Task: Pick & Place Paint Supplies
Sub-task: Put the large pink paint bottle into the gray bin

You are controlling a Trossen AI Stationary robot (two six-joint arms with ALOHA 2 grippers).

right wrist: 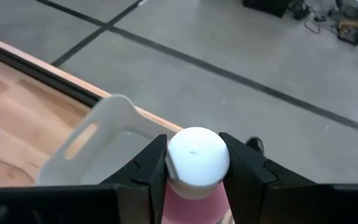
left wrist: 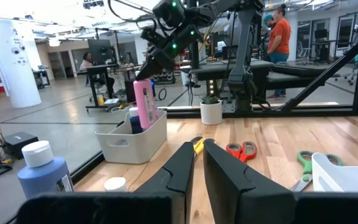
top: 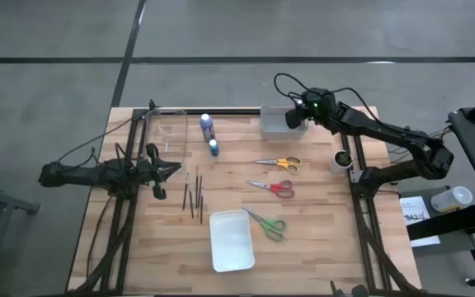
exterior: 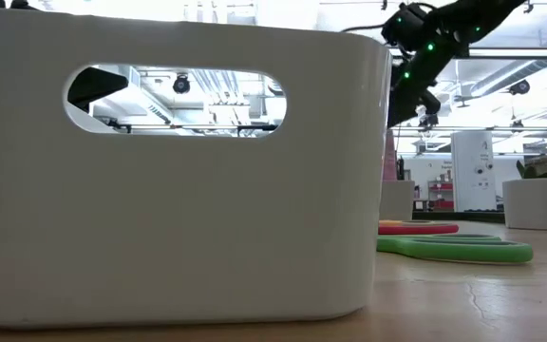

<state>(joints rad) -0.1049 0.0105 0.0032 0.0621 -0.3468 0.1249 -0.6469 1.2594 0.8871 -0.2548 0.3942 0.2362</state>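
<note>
The tall pink bottle point(left wrist: 144, 104) stands upright over the far white bin point(left wrist: 135, 138), its long axis near vertical and its base apparently just inside the bin's rim, beside a dark bottle already there. Our right gripper point(right wrist: 197, 163) is clenched on it by the white cap, straight above the bin. We judge the coming move turns on lowering it straight down. Our left gripper point(left wrist: 197, 165), fingers nearly together and empty, waits well away from the bin.
</note>
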